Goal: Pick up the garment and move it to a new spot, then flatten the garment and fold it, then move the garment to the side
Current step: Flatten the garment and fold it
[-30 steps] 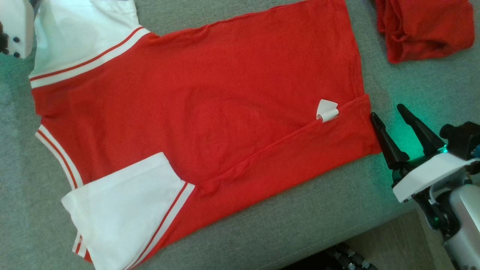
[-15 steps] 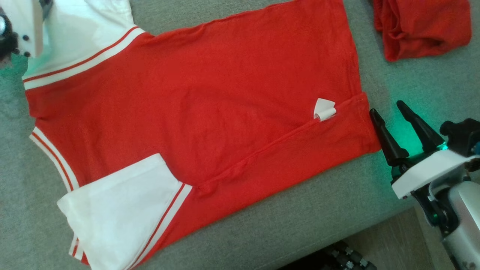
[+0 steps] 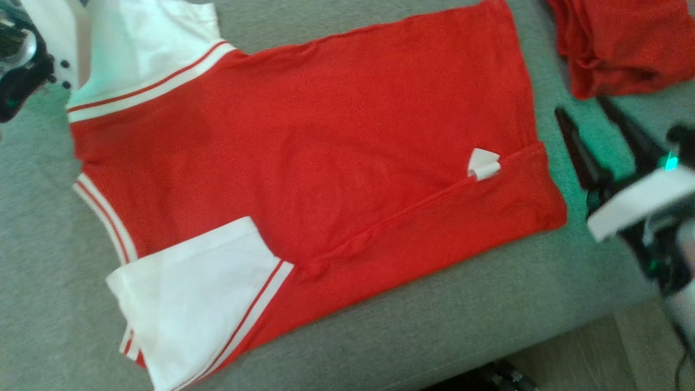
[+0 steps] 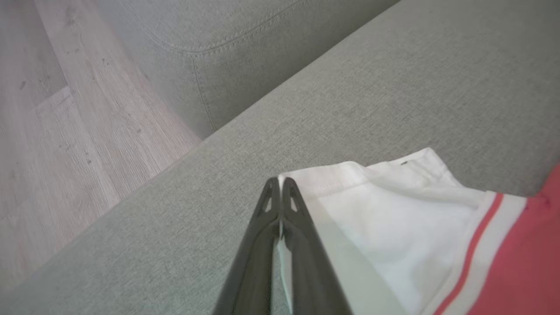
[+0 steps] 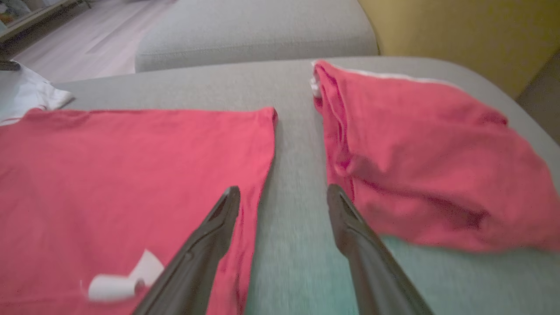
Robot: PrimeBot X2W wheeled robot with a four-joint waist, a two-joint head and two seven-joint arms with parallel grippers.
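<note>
— State of left gripper [image 4: 280, 186]?
— Closed, pinching the white sleeve [image 4: 393, 210] of the red T-shirt [image 3: 326, 141], which lay flat on the grey sofa [image 3: 434, 326].
— And right gripper [image 5: 283, 189]?
— Wide open, beside the T-shirt's bottom hem.

Shirt [image 3: 326, 136] of soft, matt knit cloth; sofa [image 3: 434, 326] of coarse, matt grey weave — floor [image 4: 65, 131] of pale, grained wood; fingers [image 5: 205, 245] of dark, smooth plastic.

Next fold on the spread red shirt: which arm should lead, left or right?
Left. The left gripper looks shut on the hem corner of the white sleeve, ready to carry it across the red shirt. The right gripper is open above bare sofa beside the shirt's bottom hem, holding nothing.
</note>
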